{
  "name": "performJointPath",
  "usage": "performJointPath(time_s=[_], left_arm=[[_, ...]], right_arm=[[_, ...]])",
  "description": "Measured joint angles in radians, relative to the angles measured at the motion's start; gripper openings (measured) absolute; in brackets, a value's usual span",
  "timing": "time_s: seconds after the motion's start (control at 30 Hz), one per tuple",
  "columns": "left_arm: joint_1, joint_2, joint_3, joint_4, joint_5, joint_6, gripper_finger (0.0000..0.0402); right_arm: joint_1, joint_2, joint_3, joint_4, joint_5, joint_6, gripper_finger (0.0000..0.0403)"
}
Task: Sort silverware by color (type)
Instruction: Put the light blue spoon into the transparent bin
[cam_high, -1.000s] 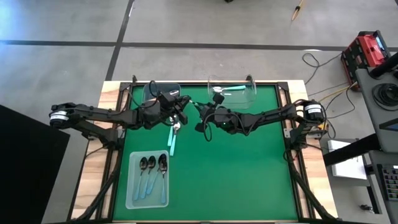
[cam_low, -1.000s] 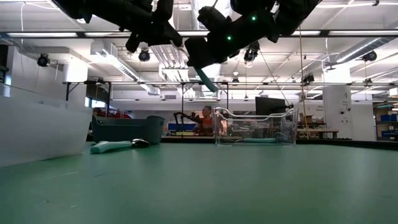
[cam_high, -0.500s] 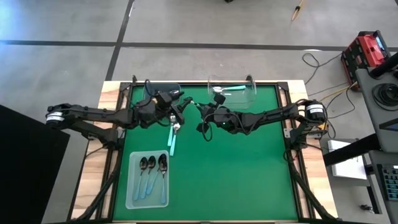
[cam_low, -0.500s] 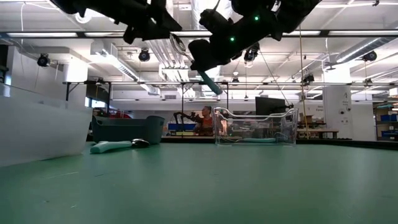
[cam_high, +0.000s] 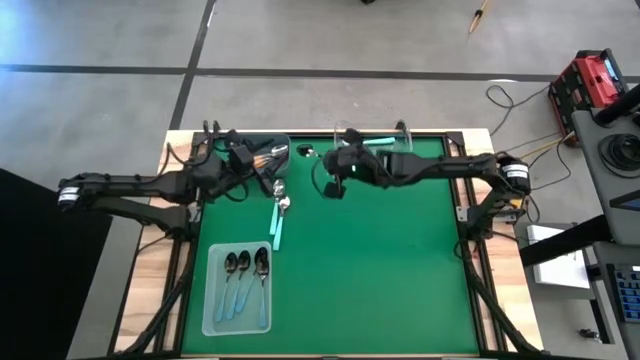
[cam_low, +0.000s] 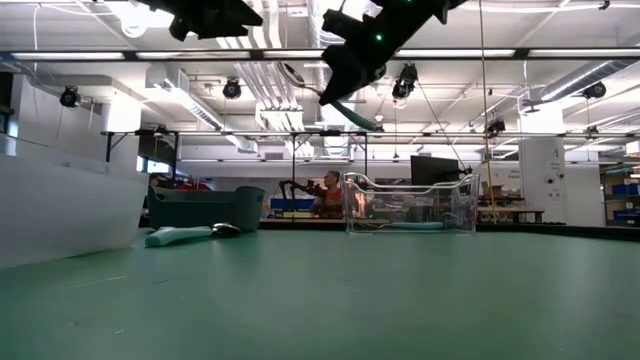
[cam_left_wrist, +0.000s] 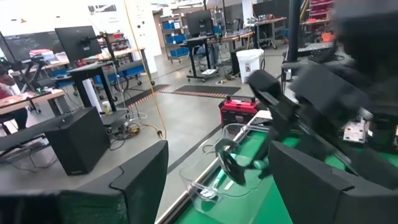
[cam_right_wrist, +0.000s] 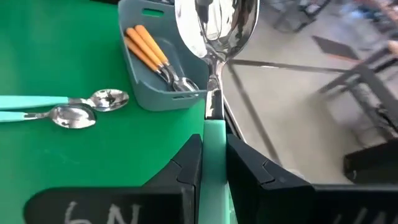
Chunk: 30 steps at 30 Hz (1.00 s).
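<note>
Your right gripper (cam_right_wrist: 211, 163) is clamped on the teal handle of a silver-bowled spoon (cam_right_wrist: 215, 37), the bowl standing out past the fingers; in the high view that gripper (cam_high: 340, 165) sits at the far edge of the green desk (cam_high: 400, 270), just beside the clear bin (cam_high: 395, 150), and the low view shows it raised well off the desk with the spoon (cam_low: 352, 112) tilted beneath it.

Your left gripper (cam_high: 243, 160) hangs over the grey bin (cam_high: 283, 142) at the desk's far left corner. Its own wrist view shows the two dark fingers (cam_left_wrist: 140, 180) spread wide with nothing between them.

In the grey bin lie orange-handled spoons (cam_right_wrist: 149, 53), handles pointing into the bin. Just outside it on the desk rest two teal-handled spoons (cam_right_wrist: 74, 109) side by side, bowls nearest the bin; you see them in the high view too (cam_high: 279, 215). The clear bin holds at least one teal-handled spoon (cam_high: 378, 142).

Near the desk's front left, a pale tray (cam_high: 212, 320) holds four dark-bowled spoons (cam_high: 245, 275) with thin light-blue handles, laid parallel. A person shows far off in the room behind the desk in the low view.
</note>
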Motion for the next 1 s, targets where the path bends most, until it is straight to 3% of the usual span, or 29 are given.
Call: performJointPath(time_s=[0.2, 0.33, 0.83, 1.0], left_arm=[[0.0, -0.071, 0.0, -0.071, 0.0, 0.004, 0.0259], [0.0, -0.087, 0.0, -0.094, 0.0, 0.017, 0.0259], [0.0, -0.073, -0.001, -0.1, -0.007, 0.044, 0.0259], [0.0, -0.071, -0.002, -0.1, -0.009, 0.048, 0.0259]], right_arm=[[-0.118, 0.005, 0.136, -0.205, -0.229, -0.047, 0.004], [-0.196, 0.012, 0.18, -0.286, -0.329, -0.099, 0.004], [-0.427, 0.057, 0.199, -0.528, -0.369, -0.296, 0.004], [-0.487, 0.11, 0.199, -0.627, -0.427, -0.39, 0.004]])
